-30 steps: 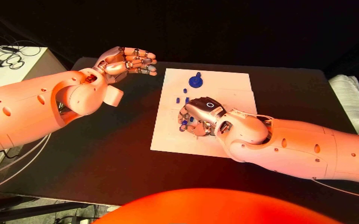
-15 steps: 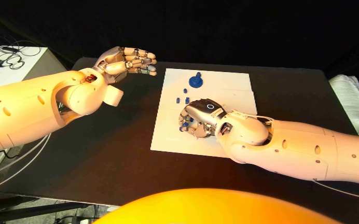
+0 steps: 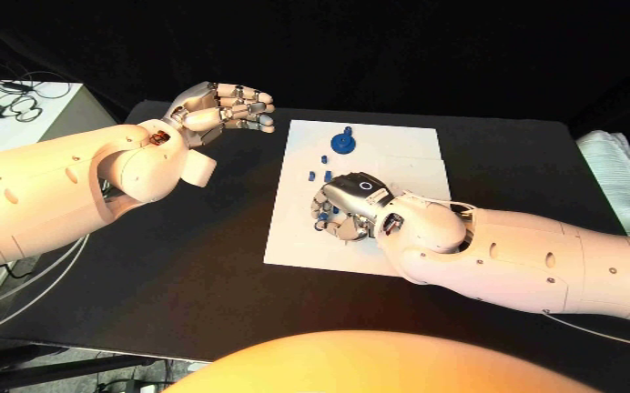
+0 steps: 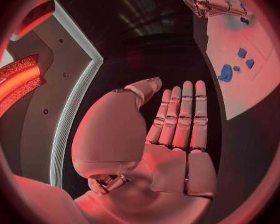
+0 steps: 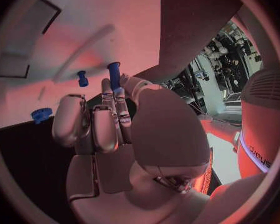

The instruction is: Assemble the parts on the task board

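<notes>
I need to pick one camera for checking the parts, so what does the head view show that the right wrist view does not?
Head view alone: the left hand raised over the black table beside the board, fingers curled, nothing in it, and the round blue part near the board's far edge.
Right wrist view alone: a close look at a blue peg at the right hand's fingertips, a smaller blue peg and a blue ridged part; whether the first peg is gripped I cannot tell.
Both: the white task board and the right hand on it.

blue parts (image 3: 342, 142) on white task board (image 3: 394, 147)
</notes>
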Tool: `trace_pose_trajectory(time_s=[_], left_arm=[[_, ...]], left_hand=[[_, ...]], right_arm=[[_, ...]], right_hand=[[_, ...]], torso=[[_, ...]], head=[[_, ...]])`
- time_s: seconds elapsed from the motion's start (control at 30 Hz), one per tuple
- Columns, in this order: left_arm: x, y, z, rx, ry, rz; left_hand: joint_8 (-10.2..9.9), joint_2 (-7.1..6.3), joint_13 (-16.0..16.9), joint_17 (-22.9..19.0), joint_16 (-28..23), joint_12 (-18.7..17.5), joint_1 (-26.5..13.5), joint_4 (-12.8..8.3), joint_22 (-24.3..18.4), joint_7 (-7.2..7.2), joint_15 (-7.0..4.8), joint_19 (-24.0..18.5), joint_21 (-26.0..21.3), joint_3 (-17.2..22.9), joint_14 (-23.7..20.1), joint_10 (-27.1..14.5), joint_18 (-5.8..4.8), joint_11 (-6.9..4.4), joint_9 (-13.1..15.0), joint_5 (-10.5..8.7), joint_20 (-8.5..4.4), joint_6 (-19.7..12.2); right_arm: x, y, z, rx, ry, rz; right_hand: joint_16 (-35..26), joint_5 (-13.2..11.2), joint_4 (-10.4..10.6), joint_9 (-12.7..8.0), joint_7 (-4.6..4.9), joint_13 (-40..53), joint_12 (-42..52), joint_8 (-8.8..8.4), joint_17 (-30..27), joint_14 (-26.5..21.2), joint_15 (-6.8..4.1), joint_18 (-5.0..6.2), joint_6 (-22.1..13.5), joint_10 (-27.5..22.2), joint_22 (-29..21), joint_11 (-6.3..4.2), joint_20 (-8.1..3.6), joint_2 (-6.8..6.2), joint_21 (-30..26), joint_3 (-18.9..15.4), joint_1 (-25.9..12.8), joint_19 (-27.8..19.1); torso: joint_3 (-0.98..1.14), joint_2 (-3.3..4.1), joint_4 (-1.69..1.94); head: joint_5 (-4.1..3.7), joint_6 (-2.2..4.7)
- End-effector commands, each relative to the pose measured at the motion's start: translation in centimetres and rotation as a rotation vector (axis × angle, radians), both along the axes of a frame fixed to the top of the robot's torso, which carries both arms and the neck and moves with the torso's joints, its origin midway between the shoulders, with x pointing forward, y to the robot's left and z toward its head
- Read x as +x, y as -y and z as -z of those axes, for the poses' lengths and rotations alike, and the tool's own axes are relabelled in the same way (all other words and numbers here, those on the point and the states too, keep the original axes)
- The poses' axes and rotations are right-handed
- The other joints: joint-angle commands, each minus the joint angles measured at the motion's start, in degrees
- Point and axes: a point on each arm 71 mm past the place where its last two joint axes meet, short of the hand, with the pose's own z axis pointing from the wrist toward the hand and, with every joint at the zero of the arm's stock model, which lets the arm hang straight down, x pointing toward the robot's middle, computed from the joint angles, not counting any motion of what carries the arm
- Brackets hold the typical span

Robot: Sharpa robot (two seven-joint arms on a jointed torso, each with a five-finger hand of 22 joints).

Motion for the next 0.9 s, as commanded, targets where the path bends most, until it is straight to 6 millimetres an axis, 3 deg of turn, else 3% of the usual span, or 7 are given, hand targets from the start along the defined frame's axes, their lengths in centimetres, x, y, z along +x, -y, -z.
trace_pose_trajectory(time_s=[0.03, 0.13, 0.3, 0.7, 0.87, 0.9], left_arm=[[-0.1, 0.2, -0.1, -0.01, 0.001, 0.013], [0.0, 0.1, -0.1, -0.008, 0.0, 0.012], [0.0, 0.0, -0.1, -0.007, -0.001, 0.01], [0.0, -0.1, 0.0, -0.006, -0.001, 0.008], [0.0, -0.1, 0.0, -0.006, -0.001, 0.008], [0.0, -0.1, 0.0, -0.006, -0.001, 0.008]], left_hand=[[-0.38, 0.56, 0.05, 0.08, -0.36, -0.34, 0.15, 0.04, -0.07, 0.09, 0.36, 0.14, -0.32, -0.35, 0.02, 0.12, 0.13, 0.0, -0.08, 0.28, 0.09, 0.16], [-0.38, 0.56, 0.05, 0.08, -0.36, -0.34, 0.15, 0.04, -0.07, 0.09, 0.36, 0.14, -0.32, -0.35, 0.02, 0.12, 0.13, 0.0, -0.08, 0.28, 0.09, 0.16], [-0.45, 0.62, 0.06, 0.34, -0.64, -0.4, 0.19, 0.11, -0.31, 0.1, 0.37, 0.33, -0.62, -0.44, 0.05, 0.07, 0.16, 0.02, -0.2, 0.29, 0.13, 0.15], [-0.47, 0.6, 0.05, 0.37, -0.66, -0.41, 0.19, 0.11, -0.33, 0.11, 0.38, 0.35, -0.65, -0.46, 0.05, 0.05, 0.16, 0.02, -0.22, 0.28, 0.13, 0.13], [-0.47, 0.6, 0.05, 0.37, -0.66, -0.41, 0.19, 0.11, -0.33, 0.11, 0.38, 0.35, -0.65, -0.46, 0.05, 0.05, 0.16, 0.02, -0.22, 0.28, 0.13, 0.13], [-0.47, 0.6, 0.05, 0.37, -0.66, -0.41, 0.19, 0.11, -0.33, 0.11, 0.38, 0.35, -0.65, -0.46, 0.05, 0.05, 0.16, 0.02, -0.22, 0.28, 0.13, 0.13]], right_arm=[[-0.1, 0.0, 0.6, -0.033, -0.014, -0.01], [-0.1, 0.0, 0.5, -0.018, -0.008, -0.013], [-0.1, 0.1, 0.4, 0.005, 0.0, -0.018], [-0.2, 0.4, -0.1, 0.056, 0.03, -0.012], [-0.3, 0.7, -0.4, 0.089, 0.036, -0.005], [-0.4, 0.8, -0.5, 0.097, 0.037, -0.003]], right_hand=[[-0.3, 1.89, -3.95, -0.48, 0.37, -0.36, -0.94, -0.98, -0.14, 1.01, 0.68, -0.96, -1.31, 1.91, 9.7, -2.77, 0.29, -1.31, -0.51, 3.25, -1.97, 2.6], [-0.27, 2.18, -3.71, -0.88, 0.88, -0.78, -2.27, -1.92, -0.13, 1.01, 1.31, -0.9, -2.63, -0.17, 9.53, -2.0, 0.73, -2.67, -1.29, 2.65, -3.49, 2.45], [0.12, 2.72, -3.7, -1.09, 1.08, -1.32, -3.24, -2.38, 0.47, 1.12, 1.8, -0.72, -3.18, -2.49, 9.23, -1.41, 1.13, -3.68, -2.68, 2.24, -4.3, 2.2], [-0.99, 4.06, -4.42, -1.67, 1.5, -2.98, -2.84, -3.57, -1.71, 0.08, 2.7, 0.37, -4.74, -9.26, 7.53, -0.38, 2.08, -4.67, -10.39, -0.16, -4.64, 0.71], [-1.59, 5.74, -3.82, -2.55, 1.32, -4.2, -1.11, -5.01, -2.96, -0.67, 3.19, 1.22, -6.36, -13.94, 5.97, 0.04, 2.62, -3.28, -16.16, -7.94, -3.34, -0.18], [-1.92, 6.18, -2.81, -3.06, 1.12, -4.78, -0.42, -5.73, -3.65, -1.09, 3.58, 1.52, -7.14, -16.34, 5.17, 0.5, 2.94, -1.79, -18.78, -13.94, -1.51, -0.56]], torso=[[-0.01, -0.02, 0.08], [-0.02, -0.03, 0.04], [-0.02, -0.05, -0.04], [0.0, -0.01, 0.0], [0.05, -0.05, -0.04], [0.03, -0.06, -0.04]], head=[[0.07, 0.01], [0.03, 0.01], [0.12, 0.01], [-0.19, 0.01], [-0.34, 0.01], [-0.34, 0.01]])
